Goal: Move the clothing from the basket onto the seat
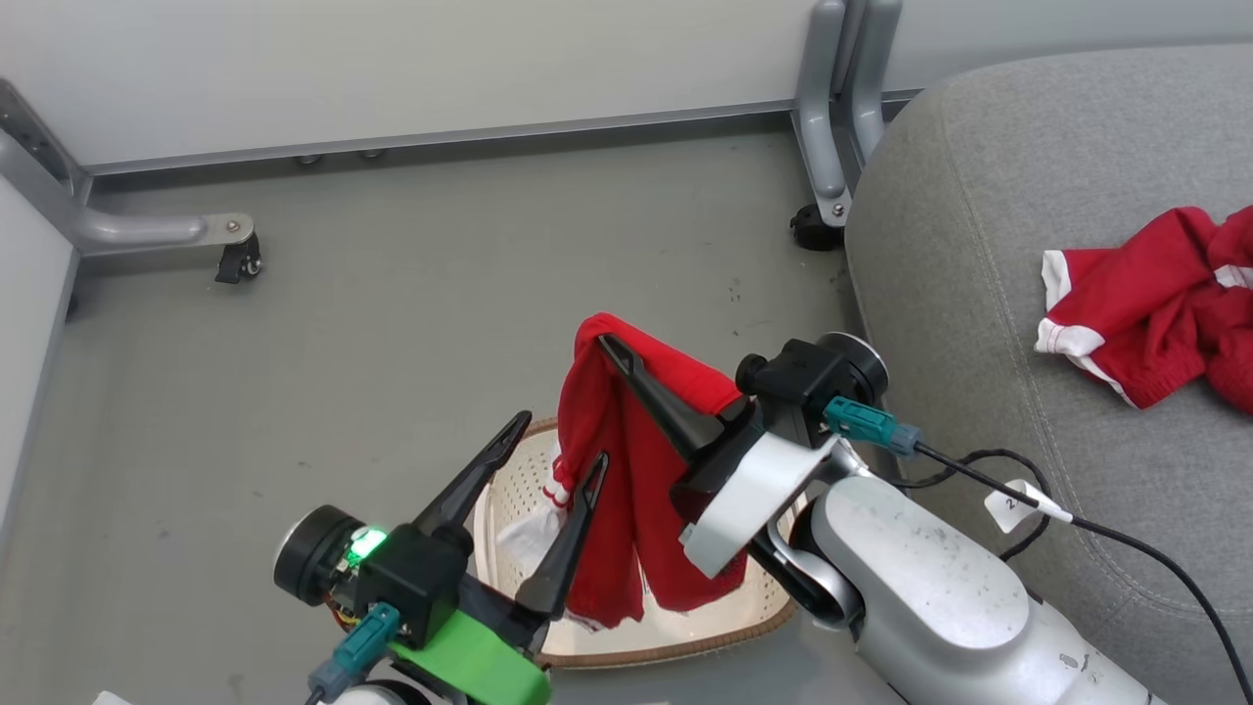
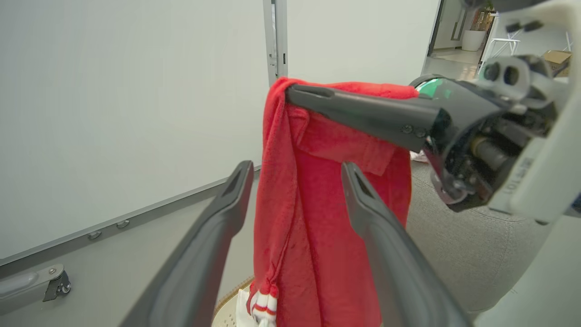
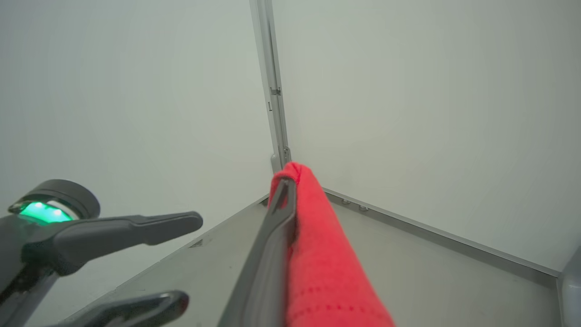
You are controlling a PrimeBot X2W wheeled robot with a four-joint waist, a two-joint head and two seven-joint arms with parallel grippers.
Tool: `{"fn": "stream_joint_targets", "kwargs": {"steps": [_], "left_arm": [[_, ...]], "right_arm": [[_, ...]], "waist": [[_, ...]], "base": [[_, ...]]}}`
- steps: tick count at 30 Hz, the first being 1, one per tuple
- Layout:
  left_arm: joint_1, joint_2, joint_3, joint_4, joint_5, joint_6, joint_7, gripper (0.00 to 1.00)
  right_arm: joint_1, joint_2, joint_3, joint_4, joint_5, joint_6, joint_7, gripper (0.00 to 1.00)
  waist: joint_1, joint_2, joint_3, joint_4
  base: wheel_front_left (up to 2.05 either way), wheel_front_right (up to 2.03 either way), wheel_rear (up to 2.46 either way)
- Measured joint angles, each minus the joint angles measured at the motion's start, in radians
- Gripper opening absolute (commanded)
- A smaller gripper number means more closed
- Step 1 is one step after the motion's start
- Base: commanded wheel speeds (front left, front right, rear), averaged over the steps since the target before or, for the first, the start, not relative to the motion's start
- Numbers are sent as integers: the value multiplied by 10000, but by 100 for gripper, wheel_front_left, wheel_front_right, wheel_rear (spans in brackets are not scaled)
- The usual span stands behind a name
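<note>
The right end effector (image 1: pixel 611 345) was clamped shut on a red garment (image 1: pixel 626 480), which hung folded over its fingers and down toward the basket (image 1: pixel 685 641). Its striped white cuff dangled over the perforated wall; whether the lower hem touched the basket I could not tell. The left end effector (image 1: pixel 558 441) stood wide open just beside the hanging cloth, a finger on either side of it in the left wrist view, gripping nothing. Another red garment (image 1: pixel 1155 313) lay crumpled on the seat (image 1: pixel 979 176), well apart from the basket. By my reading the carry was in hand: lifted, not yet delivered. The next move called for raising the cloth clear of the rim, swinging right over the cushion, and releasing only once the fabric rested there, without snagging the left fingers
</note>
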Motion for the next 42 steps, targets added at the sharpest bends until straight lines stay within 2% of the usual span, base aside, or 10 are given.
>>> {"fn": "stream_joint_targets", "kwargs": {"steps": [12, 19, 29, 42], "left_arm": [[84, 94, -211, 159, 117, 19, -127, 100], [80, 113, -272, 320, 105, 111, -222, 100], [-131, 268, -420, 215, 75, 136, -73, 100], [-474, 441, -711, 40, 2, 88, 401, 100]], "right_arm": [[84, -69, -186, 303, 19, 0, -46, 0], [86, -56, -324, 397, 56, 0, -98, 0], [351, -301, -752, 539, 69, 0, -236, 0], [740, -497, -1822, 420, -35, 0, -355, 0]], "waist": [[0, 0, 23, 22], [0, 0, 47, -489], [0, 0, 169, -1987], [0, 0, 486, -4222]], "base": [[0, 0, 0], [0, 0, 0], [0, 0, 0], [0, 0, 0]]}}
